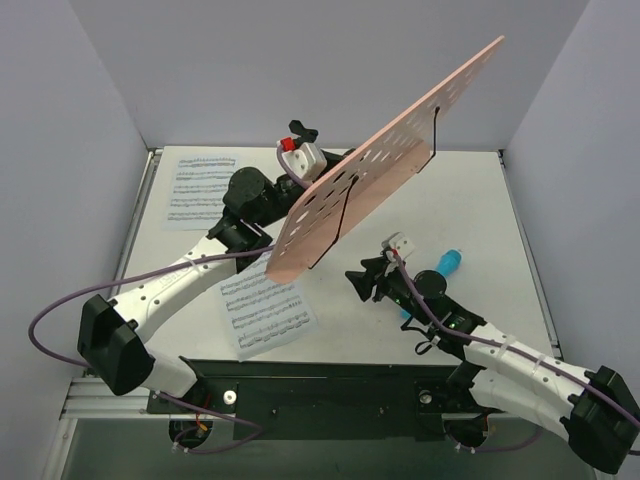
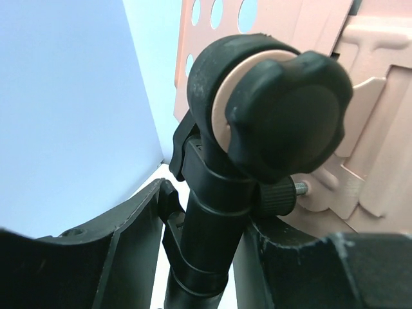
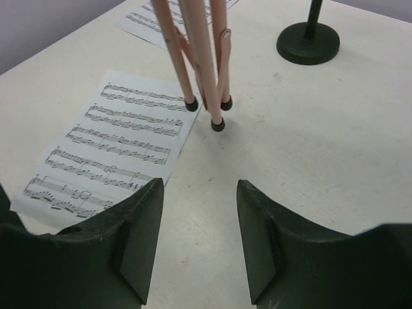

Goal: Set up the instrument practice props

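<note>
At the far left of the desk (image 1: 480, 200) one white music page (image 1: 200, 188) lies flat. Right of it, the left tool (image 2: 206, 257) has its fingers (image 2: 138, 257) narrow on both sides of the black upper tube of the pink tripod (image 3: 201, 58), holding it just under a big black knob (image 2: 290, 122). A second music page (image 1: 265, 310) lies nearer, in the middle. The tripod legs are folded together, and their black feet (image 3: 217, 124) hang above the desk just beside the right edge of this page. Above it, the pink perforated board (image 1: 390, 160) is tilted, rising to the far right, with two black wire holders (image 1: 345, 215) across it. The right tool (image 3: 199, 238) hangs over the desk, wide and holding nothing, near the feet. A blue object (image 1: 448, 262) lies beside the right arm.
</note>
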{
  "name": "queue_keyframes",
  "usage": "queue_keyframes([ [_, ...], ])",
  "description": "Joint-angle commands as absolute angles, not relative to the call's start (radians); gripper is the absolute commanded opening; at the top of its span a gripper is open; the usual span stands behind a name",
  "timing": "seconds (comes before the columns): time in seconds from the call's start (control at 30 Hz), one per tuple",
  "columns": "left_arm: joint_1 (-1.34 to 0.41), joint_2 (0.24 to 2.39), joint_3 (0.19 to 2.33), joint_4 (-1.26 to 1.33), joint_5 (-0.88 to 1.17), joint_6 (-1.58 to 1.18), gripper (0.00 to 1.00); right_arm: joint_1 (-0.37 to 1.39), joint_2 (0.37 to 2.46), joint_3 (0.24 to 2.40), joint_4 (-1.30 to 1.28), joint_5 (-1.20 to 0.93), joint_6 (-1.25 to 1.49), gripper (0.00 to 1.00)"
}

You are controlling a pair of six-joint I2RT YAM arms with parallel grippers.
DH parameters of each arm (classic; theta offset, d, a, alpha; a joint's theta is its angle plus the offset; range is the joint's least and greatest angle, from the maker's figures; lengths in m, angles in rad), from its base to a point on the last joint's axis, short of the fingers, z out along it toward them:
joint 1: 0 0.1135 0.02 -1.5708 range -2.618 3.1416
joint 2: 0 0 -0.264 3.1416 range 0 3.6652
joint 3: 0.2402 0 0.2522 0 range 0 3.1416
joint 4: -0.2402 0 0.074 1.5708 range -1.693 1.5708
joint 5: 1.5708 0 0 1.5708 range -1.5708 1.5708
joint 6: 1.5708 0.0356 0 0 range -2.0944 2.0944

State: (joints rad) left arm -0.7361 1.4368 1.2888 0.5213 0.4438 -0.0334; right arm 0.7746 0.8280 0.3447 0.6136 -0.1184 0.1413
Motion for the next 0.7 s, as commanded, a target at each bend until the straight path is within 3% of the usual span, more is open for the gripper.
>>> queue_keyframes([
  [0.0,-0.719,1.315,1.313,0.807,0.310,-0.095,0.00,0.779,0.896,0.365,0.840,-0.003,0.072,0.45],
  [0.23,-0.704,1.322,1.286,0.909,0.265,-0.219,0.00,0.781,0.986,0.362,1.046,-0.024,0.083,0.45],
  [0.67,-0.703,1.347,1.318,0.942,0.261,-0.275,0.00,0.781,1.121,0.478,1.072,-0.117,0.046,0.44],
])
